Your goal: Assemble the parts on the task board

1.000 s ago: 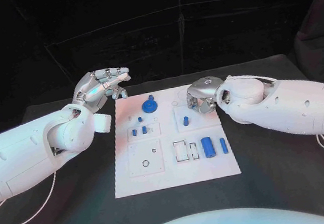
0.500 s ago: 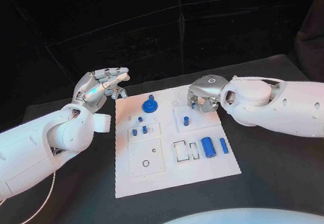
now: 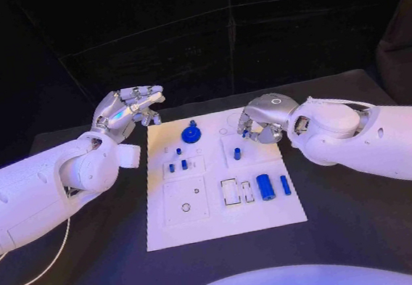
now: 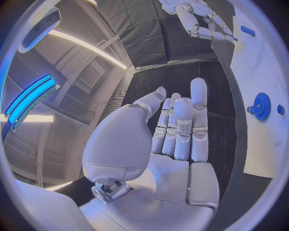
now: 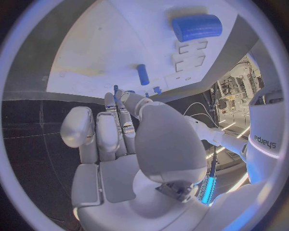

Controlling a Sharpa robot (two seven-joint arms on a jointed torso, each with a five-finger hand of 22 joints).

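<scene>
The black bench (image 3: 100, 277) carries the white task board (image 3: 225, 216) in its middle, and from where I stand the job looks only partly done. Several blue parts appear seated: the gear (image 3: 192, 135) near the far edge, a couple of short pegs (image 3: 177, 166) left of centre, and a single upright peg (image 3: 236, 154) near the middle. Others seem to be waiting: the fat cylinder (image 3: 265, 187) and the slim pin (image 3: 285, 185) lie flat on the near right of the board, beside two outlined slots (image 3: 237, 191) that look unfilled, and a small ring-shaped recess (image 3: 185, 207) on the left also looks vacant.

The right hand (image 3: 262, 119) hovers over the board's far right corner, fingers curled in; a small blue piece (image 3: 246, 134) shows at its fingertips, though I cannot tell whether it is pinched. The left hand (image 3: 129, 109) is raised off the board's far left corner, fingers (image 4: 180, 126) loosely apart with nothing in them.
</scene>
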